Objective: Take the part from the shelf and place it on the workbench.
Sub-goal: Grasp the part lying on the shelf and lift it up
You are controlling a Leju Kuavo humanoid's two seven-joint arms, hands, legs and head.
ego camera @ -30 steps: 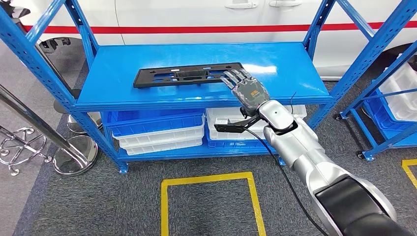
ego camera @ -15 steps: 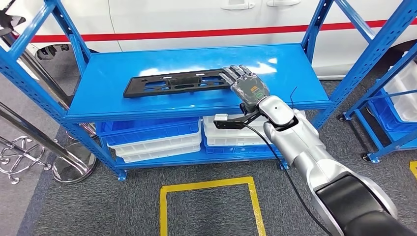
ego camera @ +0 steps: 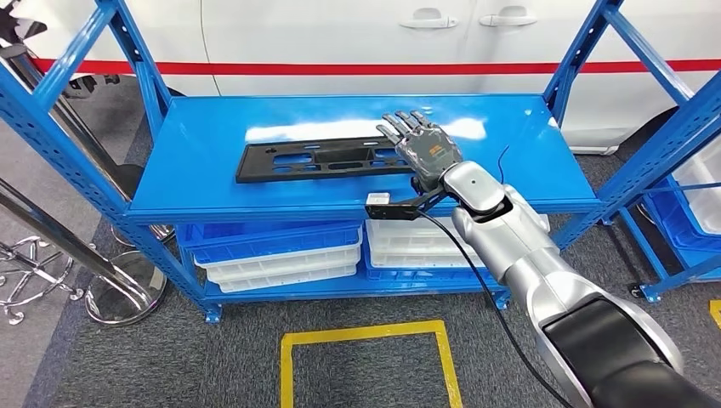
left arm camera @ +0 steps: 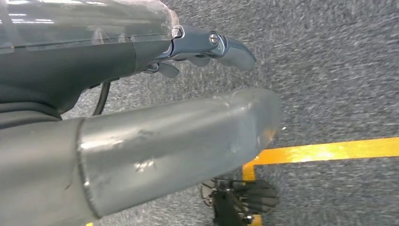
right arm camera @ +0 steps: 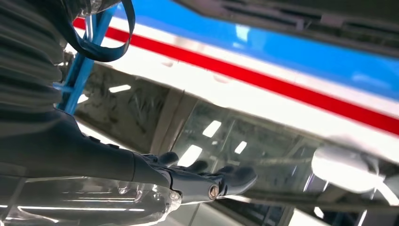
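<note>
in the head view the whole scene has slid since half a second ago, shelf and car alike, so the camera has moved; against the shelf [ego camera: 212, 191] itself the black part [ego camera: 327, 159] seems to lie much as it did, flat on the top board, long side across, well back from the front edge. the right hand [ego camera: 421, 149] is at the part's right end as before, fingers stretched out flat and slightly apart, laid over or just above that end; whether the thumb has got under the edge cannot be told, so it reads as not yet gripping. judged from this, the task is at the reach-and-grasp step: the part is not lifted, and no bench is seen. in the left wrist view the left hand [left arm camera: 207, 47] hangs over grey carpet [left arm camera: 329, 70] with a yellow floor line [left arm camera: 329, 149], its fingers open, nearly straight and holding nothing. in the right wrist view the right hand's fingers [right arm camera: 221, 181] run out straight with nothing between them, the part's dark upper side close by, the car's red stripe [right arm camera: 282, 89] beyond
</note>
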